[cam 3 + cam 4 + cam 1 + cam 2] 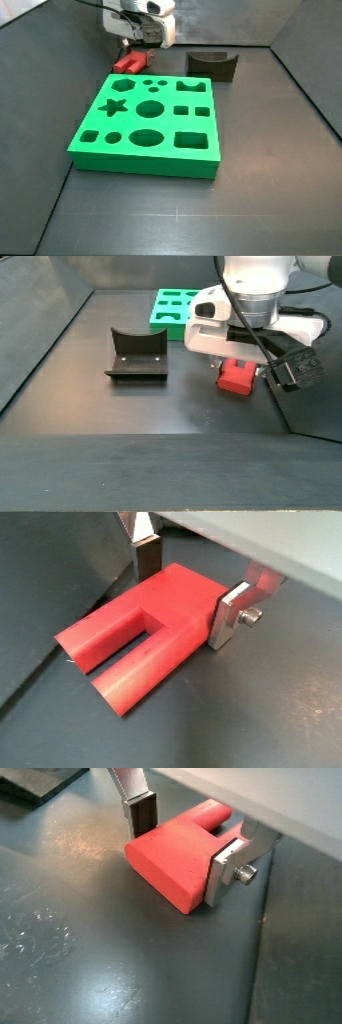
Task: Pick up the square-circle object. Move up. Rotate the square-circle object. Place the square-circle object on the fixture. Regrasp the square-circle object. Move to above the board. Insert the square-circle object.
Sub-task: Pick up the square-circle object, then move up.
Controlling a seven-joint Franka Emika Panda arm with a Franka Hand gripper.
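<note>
1. In both wrist views the hand [187, 584] straddles the boxy end of the square-circle object [140, 637], a red block lying flat on the dark table [267, 712]. One silver finger [235, 614] presses against its side; the other finger [144, 552] stands near the opposite side, and I cannot tell whether it touches. The two legs point away from the hand [187, 838].
2. In a side view the red block [128, 61] lies just beyond the far edge of the green board [150, 125], with the fixture [211, 64] nearby.
3. In a side view the arm hangs over the block [238, 376], and the fixture [136, 354] stands apart.
</note>
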